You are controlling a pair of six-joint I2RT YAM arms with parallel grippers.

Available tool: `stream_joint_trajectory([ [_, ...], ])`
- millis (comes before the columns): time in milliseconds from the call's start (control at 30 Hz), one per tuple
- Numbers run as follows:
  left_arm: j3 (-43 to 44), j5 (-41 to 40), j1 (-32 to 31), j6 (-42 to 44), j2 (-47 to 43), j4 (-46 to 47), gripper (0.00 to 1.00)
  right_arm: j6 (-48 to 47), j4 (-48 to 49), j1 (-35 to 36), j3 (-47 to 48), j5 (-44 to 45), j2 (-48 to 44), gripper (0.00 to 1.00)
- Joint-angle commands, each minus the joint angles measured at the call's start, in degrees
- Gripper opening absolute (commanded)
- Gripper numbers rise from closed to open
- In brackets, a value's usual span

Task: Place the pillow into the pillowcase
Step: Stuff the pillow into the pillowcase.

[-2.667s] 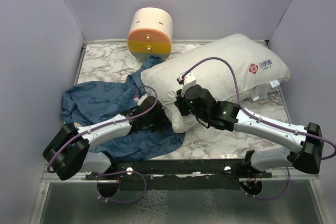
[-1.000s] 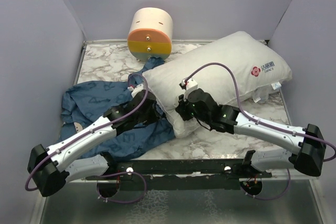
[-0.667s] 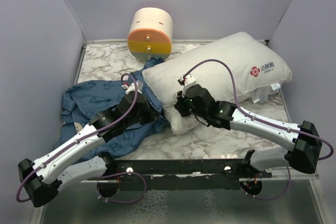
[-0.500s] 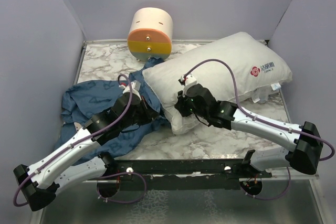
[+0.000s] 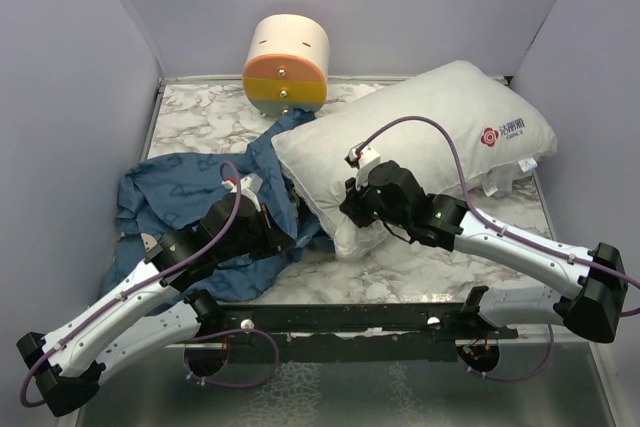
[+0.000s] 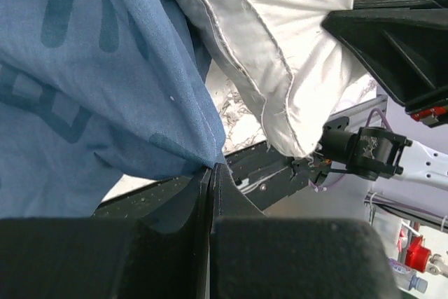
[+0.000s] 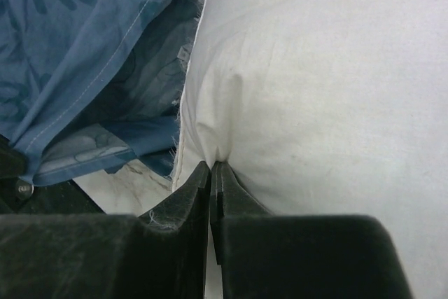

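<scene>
Two arms reach in from the near edge of the counter [image 5: 200, 117], and we count one end effector on each. The left end effector [image 5: 287, 230] has its fingers pressed together on a hem of the pillowcase [image 5: 180, 192]; in its own wrist view the blue cloth [image 6: 105, 68] runs down into the closed tips [image 6: 211, 167]. The right end effector [image 5: 350, 215] is likewise closed, clamped on a pinch of the pillow [image 5: 430, 117]; its wrist view shows the white fabric [image 7: 315, 89] puckering into the tips [image 7: 211, 164], with blue folds [image 7: 84, 47] just beside the pillow's seam. There is one pillowcase, the only container here, lying rumpled on the left half of the counter, with a strip of it running up along the pillow's left edge. There is one pillow, lying slantwise from the middle of the counter to the far right corner. Nearly all of it lies outside the case, and we cannot tell whether its near-left corner, touching the blue cloth, sits inside the mouth. A red label [image 5: 488, 135] marks its far right end. Farthest back stands one cream-and-orange cylinder [image 5: 286, 64], near the pillowcase's far tip.
</scene>
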Motion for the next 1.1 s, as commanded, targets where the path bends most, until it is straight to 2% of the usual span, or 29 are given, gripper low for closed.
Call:
stream_joint_trajectory([
  [0,-0.95,2.78,-0.27,-2.62,-2.9,-3.59,0.0,-3.61,-2.41,-0.63,-0.85,-3.47,-0.83,0.08],
  [267,-4.24,5.67,-0.23,-5.52,-3.99,5.81,0.0,-10.85,-1.35,-0.62,1.3,-16.41,2.81,0.2],
  [433,-4.02,5.9,-0.27,-4.75,-2.31,5.59,0.0,-14.92,2.42,-0.62,3.33,-26.96,0.45,0.42],
  [567,-4.98,5.87,-0.22,-5.34,-2.46,5.49,0.0,-17.9,3.84,-0.61,4.02,-32.18,-3.61,0.59],
  [700,-6.32,5.98,-0.23,-6.23,-3.02,6.17,0.0,-20.46,2.8,-0.62,6.79,-32.92,-4.68,0.74],
  [800,-7.18,5.82,-0.27,-6.69,-3.26,7.35,0.0,-21.07,1.88,-0.57,10.1,-29.9,-1.62,0.85],
  [900,-7.77,5.62,-0.23,-6.81,-2.99,7.76,0.0,-21.53,0.25,-0.54,14.38,-26.9,2.95,0.89],
  [1067,-8.54,5.65,-0.21,-7.07,-2.96,6.2,0.0,-19.44,1.31,-0.6,17.82,-23.53,6.88,0.9],
])
